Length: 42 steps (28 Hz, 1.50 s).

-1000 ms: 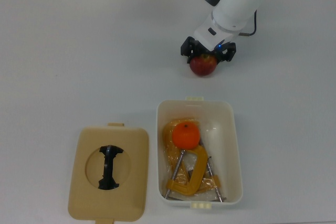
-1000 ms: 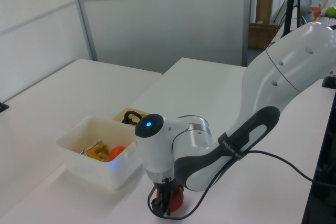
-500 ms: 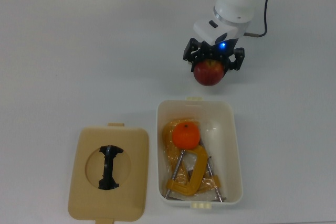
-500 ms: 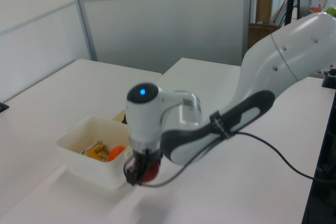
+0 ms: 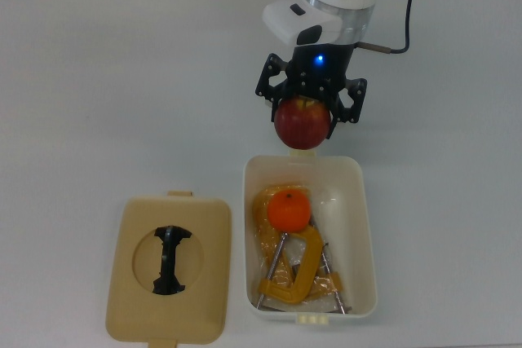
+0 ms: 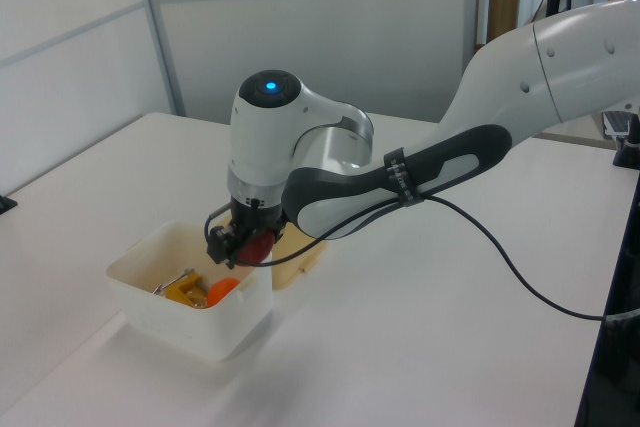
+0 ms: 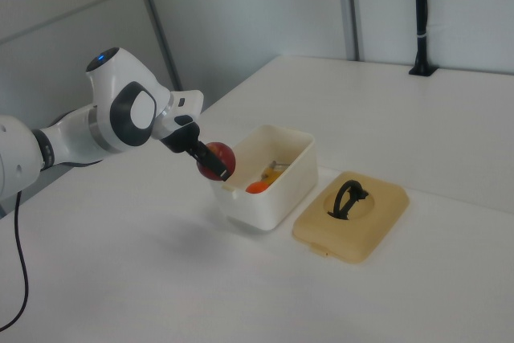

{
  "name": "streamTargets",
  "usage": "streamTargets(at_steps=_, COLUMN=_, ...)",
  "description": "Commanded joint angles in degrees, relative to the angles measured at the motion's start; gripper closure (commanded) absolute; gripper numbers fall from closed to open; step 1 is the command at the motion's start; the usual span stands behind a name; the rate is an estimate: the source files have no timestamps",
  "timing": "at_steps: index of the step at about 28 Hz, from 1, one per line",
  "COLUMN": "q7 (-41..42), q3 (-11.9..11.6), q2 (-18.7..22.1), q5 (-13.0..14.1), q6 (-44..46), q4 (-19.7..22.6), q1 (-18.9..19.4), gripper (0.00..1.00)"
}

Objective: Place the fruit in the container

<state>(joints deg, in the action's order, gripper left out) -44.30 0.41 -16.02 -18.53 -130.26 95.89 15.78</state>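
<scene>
The jaws [image 5: 303, 122] hold the red apple [image 5: 303, 124] in the air, just over one short end of the cream tub [image 5: 364, 226]. The mandarin [image 5: 289, 209] sits inside the tub on yellow clamps [image 5: 299, 270]. The tan lid [image 5: 134, 283] lies beside the tub on the plain white worktop [image 5: 122, 79]. No writing shows.

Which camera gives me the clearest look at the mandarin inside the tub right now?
The top view: the mandarin shows whole, resting on a yellow clamp in the tub. In the left view only part of it peeks above the wall; in the right view it is an orange sliver.
</scene>
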Motion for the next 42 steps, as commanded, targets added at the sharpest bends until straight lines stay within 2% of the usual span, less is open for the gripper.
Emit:
streamTargets(at_steps=1, q7=-7.89, q3=-2.08, q2=-6.37, q5=-1.50, q6=-5.35, q4=-5.35, q1=0.13, gripper=1.00)
streamTargets(at_steps=4, q7=-11.24, q3=-2.61, q2=-8.84, q5=-3.43, q6=-5.45, q4=-7.99, q1=0.13, gripper=1.00)
streamTargets(at_steps=5, q7=-13.69, q3=-2.61, q2=-9.98, q5=-4.66, q6=-5.45, q4=-9.04, q1=0.13, gripper=0.79)
streamTargets(at_steps=6, q7=-14.84, q3=-2.61, q2=-10.34, q5=-5.37, q6=-5.45, q4=-9.31, q1=0.13, gripper=0.47)
streamTargets(at_steps=7, q7=-16.16, q3=-2.61, q2=-10.35, q5=-5.90, q6=-5.45, q4=-9.40, q1=0.13, gripper=0.01)
streamTargets(at_steps=11, q7=-18.28, q3=-2.52, q2=-10.35, q5=-7.48, q6=-5.36, q4=-9.49, q1=0.21, gripper=0.00)
streamTargets(at_steps=18, q7=-16.79, q3=-2.61, q2=-9.56, q5=-7.48, q6=-5.10, q4=-9.32, q1=0.21, gripper=0.00)
streamTargets(at_steps=20, q7=-14.87, q3=-2.61, q2=-8.68, q5=-6.78, q6=-4.75, q4=-8.79, q1=0.13, gripper=0.00)
streamTargets(at_steps=22, q7=-9.43, q3=-2.52, q2=-6.40, q5=-5.99, q6=-1.86, q4=-6.77, q1=0.04, gripper=0.00)
streamTargets(at_steps=23, q7=-7.14, q3=-2.43, q2=-5.61, q5=-5.03, q6=-0.63, q4=-6.33, q1=0.04, gripper=0.00)
streamTargets(at_steps=25, q7=-2.49, q3=-2.43, q2=-4.29, q5=-1.18, q6=2.01, q4=-6.06, q1=-0.22, gripper=0.00)
streamTargets(at_steps=26, q7=0.58, q3=-2.43, q2=-3.67, q5=1.37, q6=3.85, q4=-6.06, q1=-0.57, gripper=0.00)
streamTargets(at_steps=27, q7=7.75, q3=-2.52, q2=-2.54, q5=6.35, q6=8.48, q4=-6.41, q1=-1.19, gripper=0.00)
streamTargets(at_steps=29, q7=15.52, q3=-2.61, q2=-1.30, q5=10.43, q6=14.04, q4=-6.50, q1=-1.45, gripper=0.00)
streamTargets(at_steps=31, q7=22.20, q3=-2.96, q2=0.11, q5=13.33, q6=19.58, q4=-6.50, q1=-1.98, gripper=0.00)
streamTargets(at_steps=34, q7=30.66, q3=-3.66, q2=3.09, q5=15.63, q6=28.72, q4=-6.50, q1=-3.21, gripper=0.00)
streamTargets(at_steps=38, q7=37.06, q3=-3.66, q2=7.13, q5=15.81, q6=35.31, q4=-5.98, q1=-5.49, gripper=0.00)
streamTargets(at_steps=42, q7=41.74, q3=-3.75, q2=9.25, q5=15.81, q6=37.88, q4=-5.98, q1=-8.30, gripper=0.00)
